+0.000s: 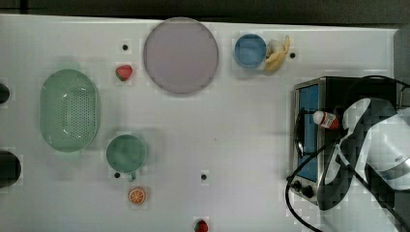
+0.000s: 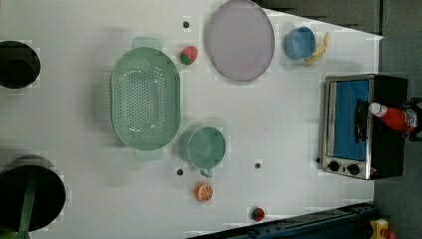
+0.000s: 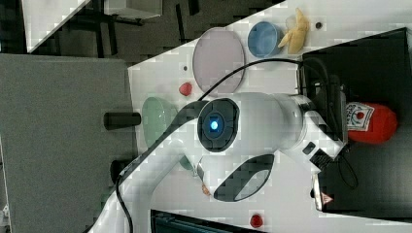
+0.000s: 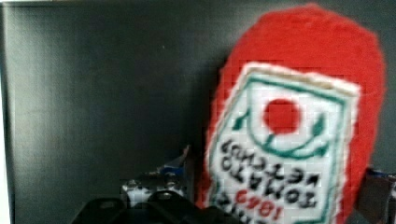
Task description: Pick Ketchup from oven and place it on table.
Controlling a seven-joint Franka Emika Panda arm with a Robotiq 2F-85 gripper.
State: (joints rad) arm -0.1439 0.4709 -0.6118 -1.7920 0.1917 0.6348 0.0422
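Note:
The ketchup (image 1: 326, 119), a red bottle with a white cap and a white-and-red label, lies on its side on the black top of the oven (image 1: 358, 84). Its cap reaches over the oven's blue glass front. In the wrist view the ketchup (image 4: 299, 116) lies just beyond the fingers of my open gripper (image 4: 280, 182), with neither finger (image 4: 184, 170) touching it. The left view has the ketchup (image 2: 393, 117) on the oven (image 2: 388, 154). The white table (image 1: 232, 135) lies to the top view's left of the oven.
On the table stand a green colander (image 1: 70, 110), a green cup (image 1: 126, 153), a grey plate (image 1: 181, 55), a blue bowl (image 1: 250, 50) beside a banana (image 1: 276, 55), strawberries (image 1: 124, 72) and an orange slice (image 1: 137, 195). My arm (image 1: 382, 145) and its cable hang over the oven.

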